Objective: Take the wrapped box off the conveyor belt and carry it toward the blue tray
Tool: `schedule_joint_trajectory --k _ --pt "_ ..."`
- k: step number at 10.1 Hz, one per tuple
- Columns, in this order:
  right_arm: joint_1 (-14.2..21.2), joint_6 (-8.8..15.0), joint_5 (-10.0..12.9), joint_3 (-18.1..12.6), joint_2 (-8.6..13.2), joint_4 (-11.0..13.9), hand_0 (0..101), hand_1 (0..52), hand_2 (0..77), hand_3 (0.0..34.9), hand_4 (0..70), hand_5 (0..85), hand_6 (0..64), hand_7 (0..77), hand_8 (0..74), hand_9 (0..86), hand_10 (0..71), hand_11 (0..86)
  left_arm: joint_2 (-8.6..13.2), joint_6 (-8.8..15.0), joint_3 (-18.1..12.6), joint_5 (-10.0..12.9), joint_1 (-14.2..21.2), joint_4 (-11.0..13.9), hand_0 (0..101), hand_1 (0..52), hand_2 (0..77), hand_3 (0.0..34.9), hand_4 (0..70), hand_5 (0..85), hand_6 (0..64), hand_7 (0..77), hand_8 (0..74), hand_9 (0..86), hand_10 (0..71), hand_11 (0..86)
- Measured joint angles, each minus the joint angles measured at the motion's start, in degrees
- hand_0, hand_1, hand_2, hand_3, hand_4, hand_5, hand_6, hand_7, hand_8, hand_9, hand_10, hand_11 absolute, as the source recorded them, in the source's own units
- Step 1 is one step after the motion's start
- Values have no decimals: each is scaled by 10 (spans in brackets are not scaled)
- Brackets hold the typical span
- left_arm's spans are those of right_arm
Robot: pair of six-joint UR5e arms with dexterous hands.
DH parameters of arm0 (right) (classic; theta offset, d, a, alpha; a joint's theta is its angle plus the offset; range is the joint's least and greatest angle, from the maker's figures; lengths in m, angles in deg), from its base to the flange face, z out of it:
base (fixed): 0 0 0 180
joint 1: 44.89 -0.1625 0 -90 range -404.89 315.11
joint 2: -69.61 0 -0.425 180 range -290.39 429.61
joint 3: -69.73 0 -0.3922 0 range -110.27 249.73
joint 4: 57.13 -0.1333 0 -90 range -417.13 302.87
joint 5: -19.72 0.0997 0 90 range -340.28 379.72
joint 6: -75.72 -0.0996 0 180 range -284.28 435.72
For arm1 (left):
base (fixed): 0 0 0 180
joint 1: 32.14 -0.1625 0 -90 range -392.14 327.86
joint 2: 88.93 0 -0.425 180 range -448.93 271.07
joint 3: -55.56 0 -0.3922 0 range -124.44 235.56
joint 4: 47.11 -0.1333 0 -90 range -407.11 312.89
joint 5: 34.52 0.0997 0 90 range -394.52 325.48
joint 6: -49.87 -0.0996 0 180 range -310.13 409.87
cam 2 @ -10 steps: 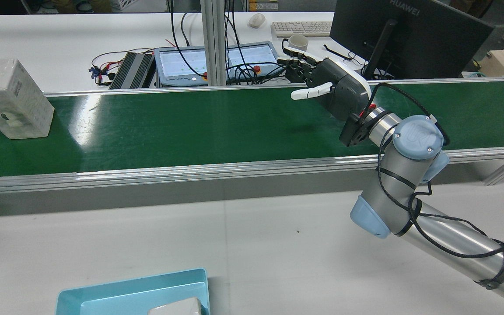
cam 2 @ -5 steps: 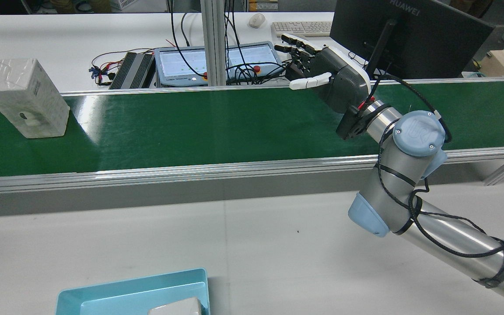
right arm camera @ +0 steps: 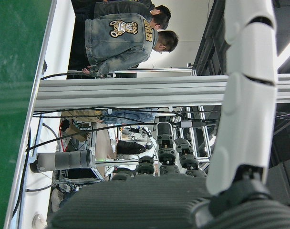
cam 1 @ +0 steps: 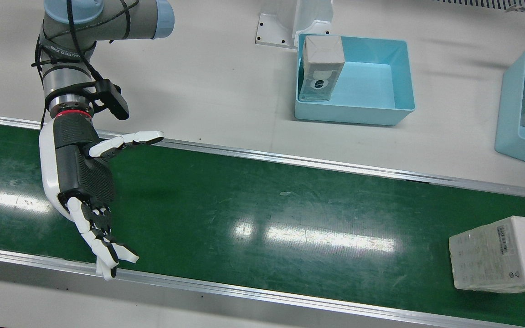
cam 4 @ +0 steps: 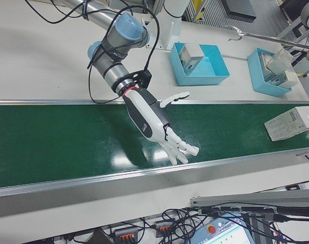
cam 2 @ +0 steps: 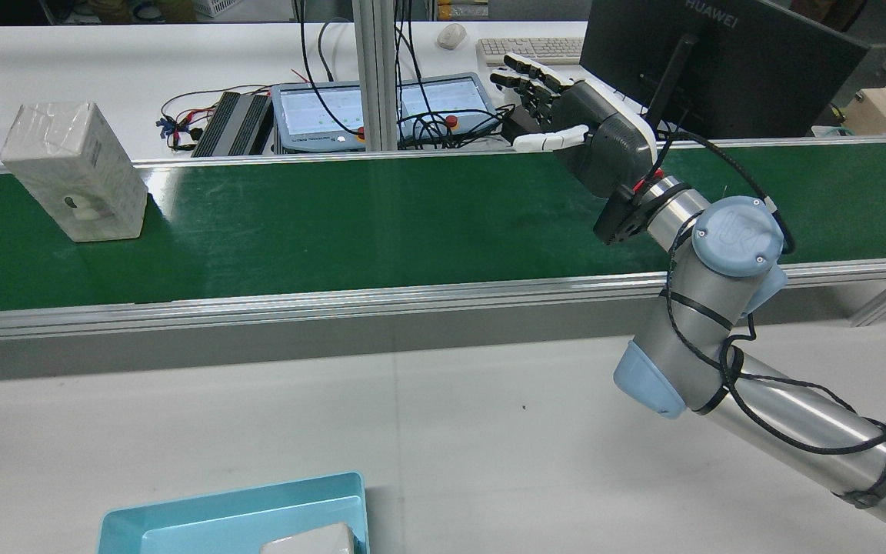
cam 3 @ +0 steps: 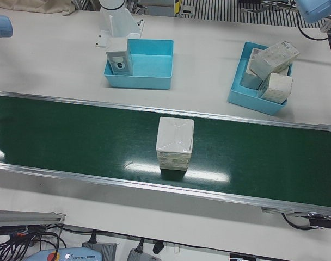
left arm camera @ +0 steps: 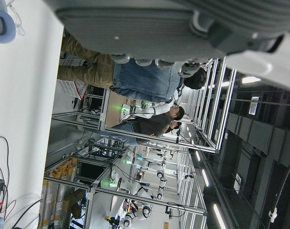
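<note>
Wrapped box (cam 2: 74,181) was seen standing on the conveyor belt (cam 2: 381,223) near its far edge, well apart from the right hand (cam 1: 82,175), which was held empty over the belt with fingers spread, apparently to receive it. The left hand's state could not be told.

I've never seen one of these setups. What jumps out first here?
A lifelike robot hand, the right hand, hangs open above a long green conveyor belt, holding nothing. Far along the belt stands a white wrapped box, well apart from the hand. On the white table on the near side of the belt sits a blue tray with a similar box inside.
</note>
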Motion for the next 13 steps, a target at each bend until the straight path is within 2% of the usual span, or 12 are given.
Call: schedule_joint_trajectory --k 1,4,8,13 --pt "1 1 0 2 0 0 464 120 125 0 49 98 55 175 33 65 0 11 0 0 0 0 0 0 0 0 5 0 5 11 5 5 5 5 0 0" --pt "4 3 1 3 3 1 462 125 120 0 76 98 65 175 33 65 0 11 0 0 0 0 0 0 0 0 11 0 5 11 5 5 5 0 0 5" --pt "12 7 13 10 6 1 462 125 120 0 76 98 65 185 33 65 0 11 0 0 0 0 0 0 0 0 5 0 5 11 0 5 5 0 5 5" --pt "15 6 15 9 7 1 463 125 114 0 76 98 65 175 33 65 0 11 0 0 0 0 0 0 0 0 11 0 0 11 5 5 5 0 0 0"
